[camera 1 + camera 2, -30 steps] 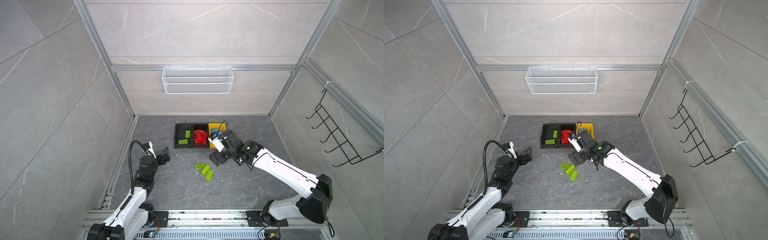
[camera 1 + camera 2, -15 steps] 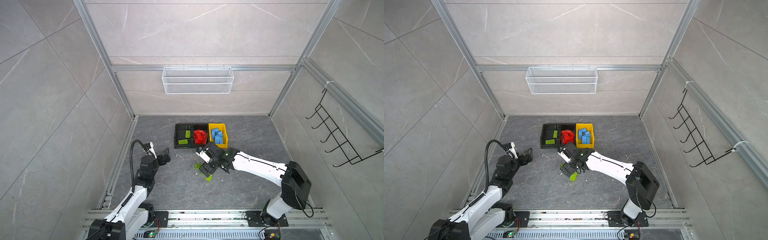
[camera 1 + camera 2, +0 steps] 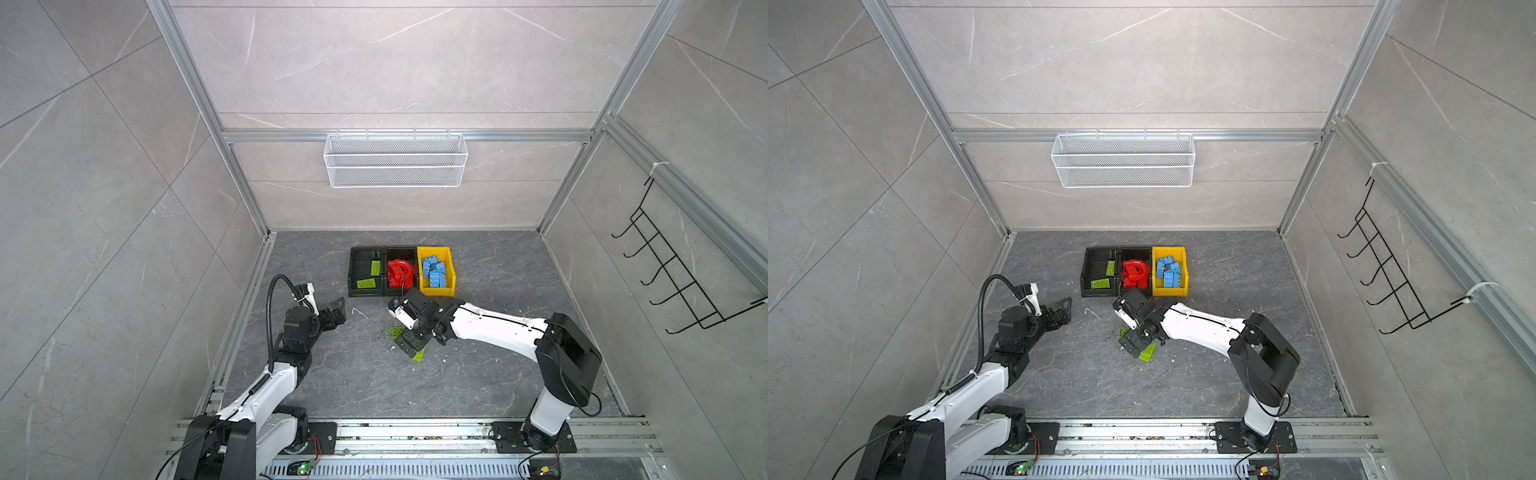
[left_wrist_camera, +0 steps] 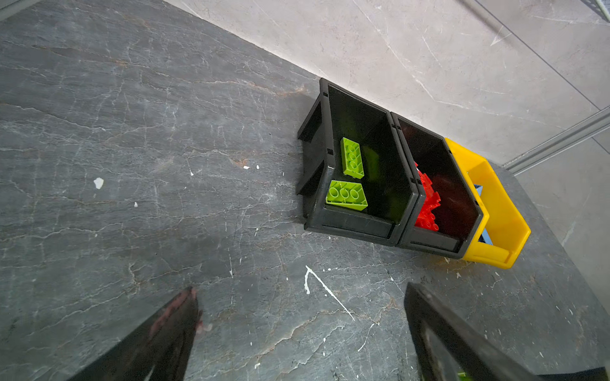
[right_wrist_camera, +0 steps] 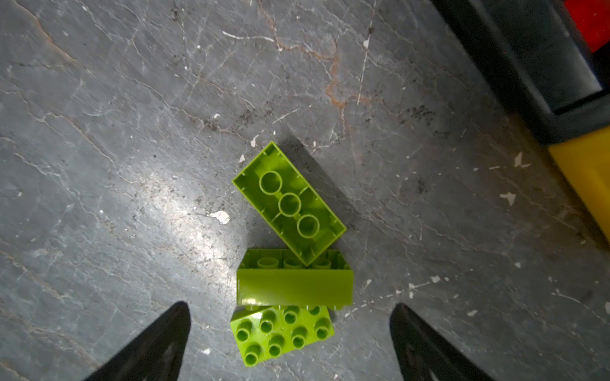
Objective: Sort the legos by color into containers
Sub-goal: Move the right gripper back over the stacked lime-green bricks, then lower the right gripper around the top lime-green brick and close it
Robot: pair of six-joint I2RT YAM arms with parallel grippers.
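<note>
Three lime green legos lie together on the grey floor: one upside down, one on its side, one studs up. My right gripper hangs open right over them, fingers either side of the studs-up brick and apart from it; in both top views it covers most of the group. The left black container holds two green legos, the middle black one red legos, the yellow one blue legos. My left gripper is open and empty over bare floor.
A white wire basket hangs on the back wall and a black hook rack on the right wall. A metal rail runs along the front edge. White flecks and scratches mark the floor.
My right arm swung from in front of the yellow container leftward and down over the green legos on the floor, staying open. The left arm barely moved.
</note>
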